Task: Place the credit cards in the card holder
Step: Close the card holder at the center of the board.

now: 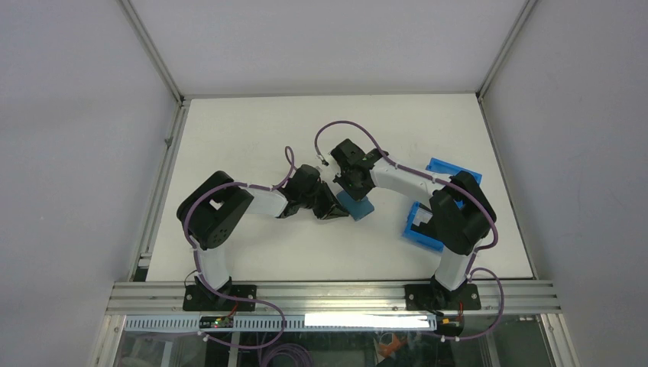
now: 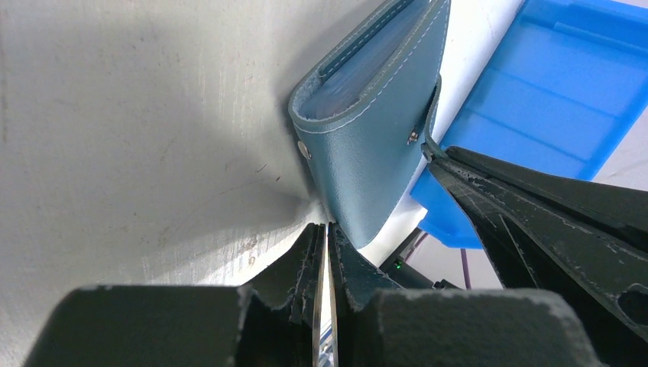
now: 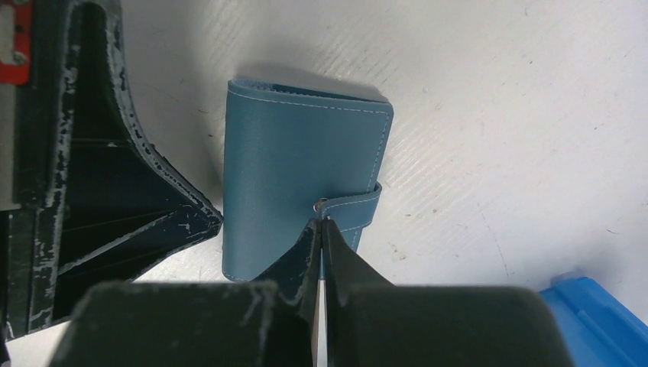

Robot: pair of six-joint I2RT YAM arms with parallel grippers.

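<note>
Both grippers pinched closed at the folded card holder, mid-counter

Left gripper (image 2: 328, 229), fingers pressed together, noses a corner of the card holder (image 3: 298, 168), a smooth teal leather-like fold with pale stitching on the scuffed white counter (image 3: 497, 115); right gripper (image 3: 321, 225), likewise closed, tips at the snap tab; hard blue bin (image 2: 550, 92) beyond; closed tips may skid on the slick cover, shoving it; no credit cards show.

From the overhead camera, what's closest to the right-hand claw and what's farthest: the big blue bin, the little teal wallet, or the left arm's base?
Measured from the right gripper:
1. The card holder, right at its fingertips, mid-table.
2. The blue bin, off to the right side.
3. The left arm's base, at the near edge, far left.
</note>
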